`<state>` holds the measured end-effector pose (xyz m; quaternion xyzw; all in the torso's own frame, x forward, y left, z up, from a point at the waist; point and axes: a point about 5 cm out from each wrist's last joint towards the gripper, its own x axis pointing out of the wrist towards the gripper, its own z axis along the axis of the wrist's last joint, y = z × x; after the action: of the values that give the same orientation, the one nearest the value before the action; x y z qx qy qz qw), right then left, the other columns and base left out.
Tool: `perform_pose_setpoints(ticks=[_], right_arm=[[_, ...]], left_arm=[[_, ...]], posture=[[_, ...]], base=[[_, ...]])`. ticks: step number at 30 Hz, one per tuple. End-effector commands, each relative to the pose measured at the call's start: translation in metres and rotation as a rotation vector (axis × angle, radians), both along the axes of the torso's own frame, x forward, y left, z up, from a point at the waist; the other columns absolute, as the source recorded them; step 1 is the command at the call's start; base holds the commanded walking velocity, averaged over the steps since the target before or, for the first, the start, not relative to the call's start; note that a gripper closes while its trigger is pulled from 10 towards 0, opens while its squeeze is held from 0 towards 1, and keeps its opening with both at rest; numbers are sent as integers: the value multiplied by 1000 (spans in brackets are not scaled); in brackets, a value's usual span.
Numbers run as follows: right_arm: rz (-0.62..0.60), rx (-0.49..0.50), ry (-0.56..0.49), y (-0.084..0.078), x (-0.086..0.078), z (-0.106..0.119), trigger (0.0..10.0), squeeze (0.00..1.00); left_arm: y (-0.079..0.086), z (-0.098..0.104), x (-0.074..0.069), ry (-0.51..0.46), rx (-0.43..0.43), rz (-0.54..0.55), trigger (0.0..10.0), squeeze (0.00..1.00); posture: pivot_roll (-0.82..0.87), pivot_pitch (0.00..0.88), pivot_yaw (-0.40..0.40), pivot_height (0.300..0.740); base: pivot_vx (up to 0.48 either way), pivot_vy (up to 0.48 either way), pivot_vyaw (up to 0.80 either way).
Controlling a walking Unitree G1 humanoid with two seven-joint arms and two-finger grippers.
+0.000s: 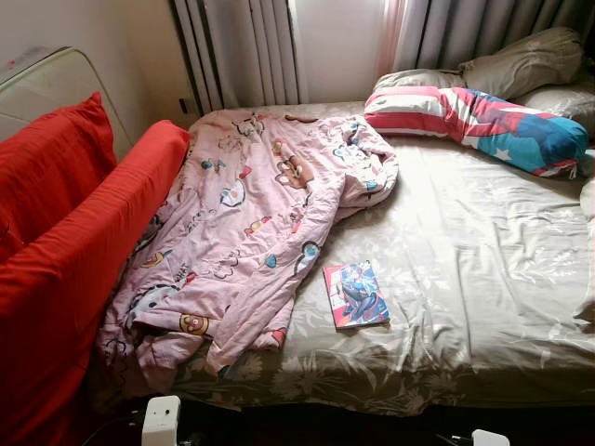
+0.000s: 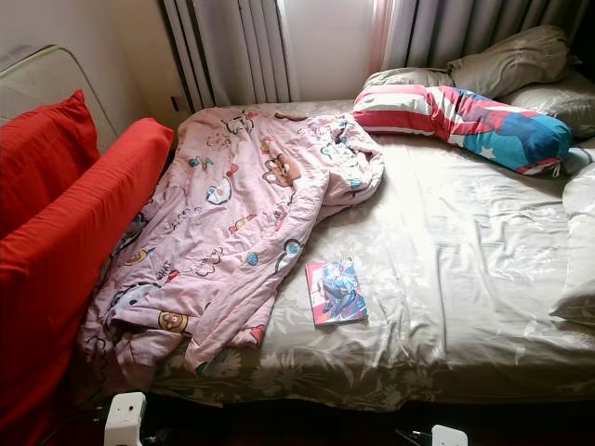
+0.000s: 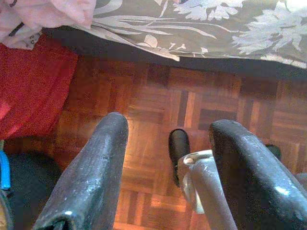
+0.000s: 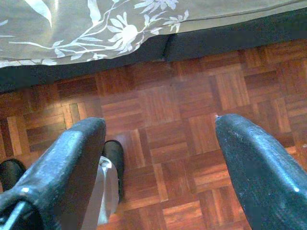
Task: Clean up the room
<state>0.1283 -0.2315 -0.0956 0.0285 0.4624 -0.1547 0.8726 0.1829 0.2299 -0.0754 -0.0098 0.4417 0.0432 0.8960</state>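
A pink cartoon-print quilt (image 1: 244, 223) lies crumpled along the left side of the bed (image 1: 483, 279), one corner hanging over the front edge. A thin book with a blue and pink cover (image 1: 355, 295) rests on the olive floral sheet near the bed's front edge, just right of the quilt. My left gripper (image 3: 168, 177) hangs open low beside the bed, over the parquet floor (image 3: 158, 100). Equally low, my right gripper (image 4: 158, 172) is open above the same floor with nothing between its fingers.
A red cushioned sofa (image 1: 65, 251) stands against the bed's left side. A red, white and blue bolster (image 1: 483, 121) and grey pillows (image 1: 525, 60) lie at the head. Curtains (image 1: 246, 51) hang behind. My own black foot (image 3: 178, 146) stands on the floor.
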Motion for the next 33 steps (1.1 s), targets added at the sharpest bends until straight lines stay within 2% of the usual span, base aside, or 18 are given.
perform_pose_setpoints(ticks=[1, 9, 17, 27, 33], right_arm=[[23, 18, 11, 6, 1, -1, 10000, 0], [44, 31, 22, 9, 5, -1, 10000, 0], [57, 36, 44, 10, 0, -3, 10000, 0], [36, 33, 78, -7, -15, -4, 10000, 0], [31, 31, 83, -12, -19, -4, 10000, 0]], left_arm=[[6, 0, -3, 18, 16, -3, 10000, 0], [6, 0, -3, 18, 16, 1, 10000, 0], [6, 0, -2, 19, 15, 4, 10000, 0], [5, 0, -2, 17, 9, 6, 10000, 0], [5, 0, -2, 16, 7, 9, 10000, 0]], posture=[[-66, 0, 62, 740], [-60, 0, 58, 740], [-61, 0, 56, 740], [-67, 0, 52, 740], [-65, 0, 51, 740]], base=[[0, -270, 0], [0, -291, 0], [0, -296, 0], [0, -299, 0], [0, -298, 0]])
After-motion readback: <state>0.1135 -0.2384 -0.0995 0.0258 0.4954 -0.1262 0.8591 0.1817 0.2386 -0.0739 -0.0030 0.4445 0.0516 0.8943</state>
